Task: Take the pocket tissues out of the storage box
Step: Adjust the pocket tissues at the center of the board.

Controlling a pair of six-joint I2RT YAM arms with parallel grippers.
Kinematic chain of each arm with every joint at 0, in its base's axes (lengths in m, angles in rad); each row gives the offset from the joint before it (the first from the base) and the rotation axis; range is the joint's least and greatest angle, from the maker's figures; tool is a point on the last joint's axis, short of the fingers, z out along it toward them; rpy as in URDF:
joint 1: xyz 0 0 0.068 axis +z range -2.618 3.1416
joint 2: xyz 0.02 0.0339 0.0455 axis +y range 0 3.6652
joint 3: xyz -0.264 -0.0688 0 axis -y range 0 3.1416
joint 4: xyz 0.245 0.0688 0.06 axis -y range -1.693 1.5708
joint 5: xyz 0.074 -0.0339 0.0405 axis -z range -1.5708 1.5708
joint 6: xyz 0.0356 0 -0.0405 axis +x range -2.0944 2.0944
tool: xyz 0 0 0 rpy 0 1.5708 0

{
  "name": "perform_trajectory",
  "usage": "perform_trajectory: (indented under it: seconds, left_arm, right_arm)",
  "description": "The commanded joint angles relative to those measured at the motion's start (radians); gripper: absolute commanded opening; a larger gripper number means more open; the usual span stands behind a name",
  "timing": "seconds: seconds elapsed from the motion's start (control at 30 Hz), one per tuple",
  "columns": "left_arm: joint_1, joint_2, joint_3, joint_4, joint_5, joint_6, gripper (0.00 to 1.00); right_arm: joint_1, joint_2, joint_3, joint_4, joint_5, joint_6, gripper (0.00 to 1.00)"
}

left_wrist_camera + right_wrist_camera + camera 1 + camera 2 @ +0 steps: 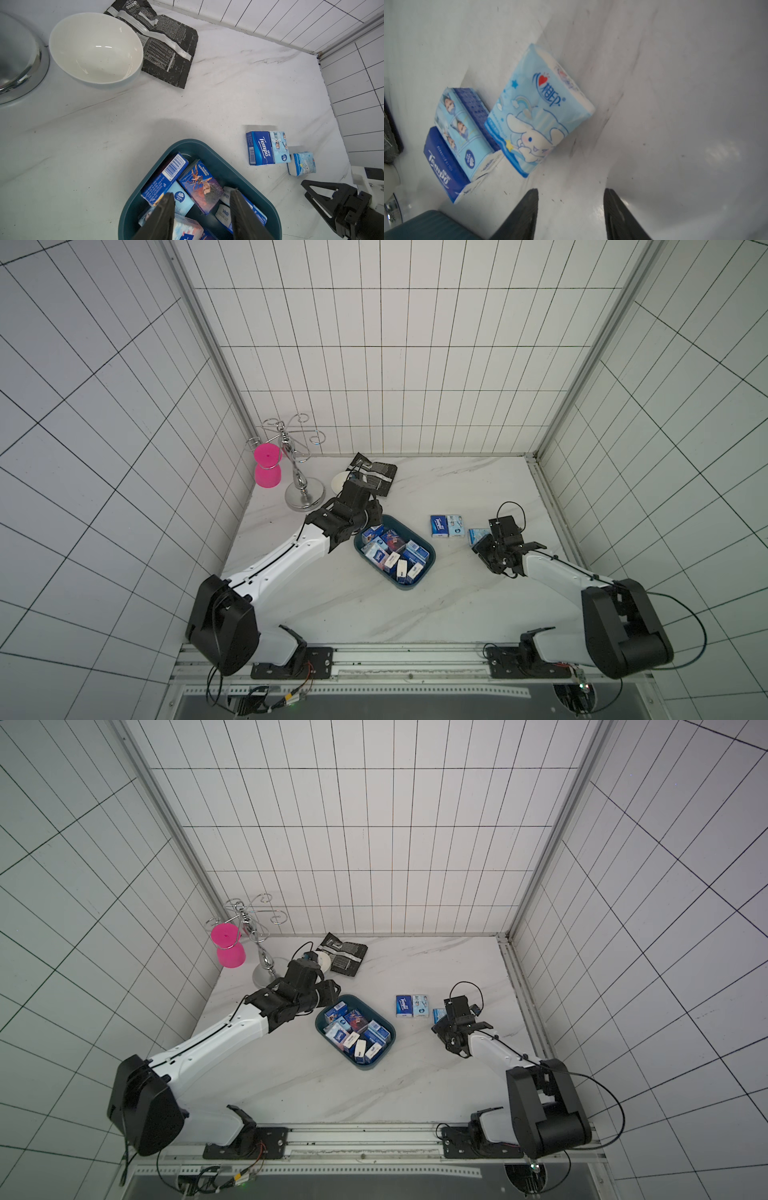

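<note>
The dark teal storage box (430,562) (390,1042) sits mid-table with several pocket tissues (392,553) (204,187) inside. My left gripper (202,195) hangs open over the box's far left end (209,153), with packets below and between its fingers. Three packets lie on the table to the right: a dark blue one (438,526) (444,164), a light blue one (455,526) (463,128), and a light blue one with a cartoon dog (478,536) (537,116). My right gripper (484,545) (571,193) stands open and empty just short of that last packet.
A white bowl (95,47) and a black-and-silver pouch (166,49) lie at the back left. Beside them stand a chrome stand (301,489) and a pink cup (267,466). Tiled walls close the back and right sides of the table.
</note>
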Motion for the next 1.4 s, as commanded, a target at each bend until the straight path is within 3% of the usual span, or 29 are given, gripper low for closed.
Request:
perform_trajectory:
  seconds: [0.0,0.23,0.7,1.1,1.37]
  left_arm:
    - [-0.005,-0.015,-0.014,0.013,0.012,0.009,0.46]
    - [-0.026,-0.021,-0.012,0.022,0.013,0.012,0.46]
    - [-0.044,-0.041,0.009,0.008,-0.027,0.031,0.46]
    - [-0.042,-0.016,0.012,0.008,-0.025,0.035,0.46]
    - [-0.041,-0.014,0.024,0.010,-0.023,0.042,0.46]
  right_arm:
    - [-0.002,0.027,-0.020,0.112,0.026,0.117,0.54]
    - [-0.008,-0.003,-0.005,0.088,0.070,0.116,0.54]
    - [-0.086,0.072,0.034,0.116,0.024,0.076,0.53]
    - [-0.098,-0.017,0.088,0.062,0.055,0.009,0.53]
    - [-0.139,0.030,0.102,0.074,-0.019,0.002,0.53]
